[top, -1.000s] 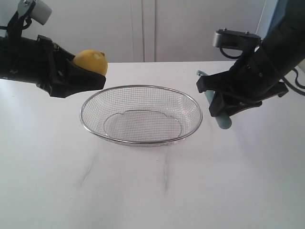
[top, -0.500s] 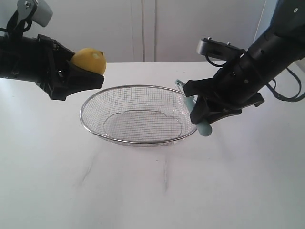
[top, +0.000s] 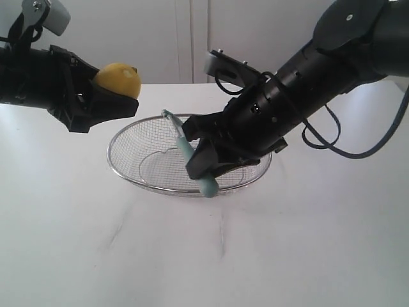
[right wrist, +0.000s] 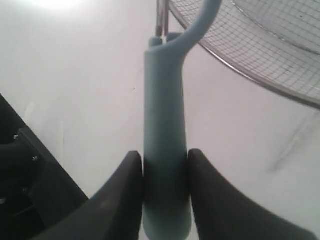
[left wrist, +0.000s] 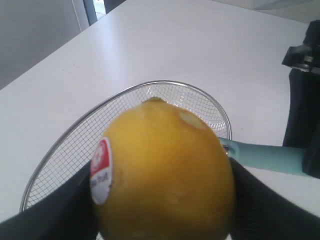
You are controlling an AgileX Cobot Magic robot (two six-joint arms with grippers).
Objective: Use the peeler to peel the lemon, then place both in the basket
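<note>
The yellow lemon [top: 118, 80] [left wrist: 162, 170], with a red-and-white sticker, is held up in the air to the left of the basket, my left gripper [top: 108, 96] shut on it. The silver wire-mesh basket [top: 121, 167] [left wrist: 60, 150] [right wrist: 260, 75] stands in the middle of the white table. My right gripper [top: 203, 167] [right wrist: 165, 175] is shut on the teal handle of the peeler [top: 190, 155] [right wrist: 165, 125] and holds it over the basket's near side. The peeler's blade head [top: 169, 116] points up toward the lemon, a gap still between them.
Pale cabinet doors [top: 192, 38] stand behind the white table [top: 204, 256]. The right arm [top: 307, 83] stretches across from the right, above the basket's right rim.
My right arm has swung left from beside the basket's right rim to over the basket, carrying the peeler toward the lemon. The left gripper and lemon have stayed put.
</note>
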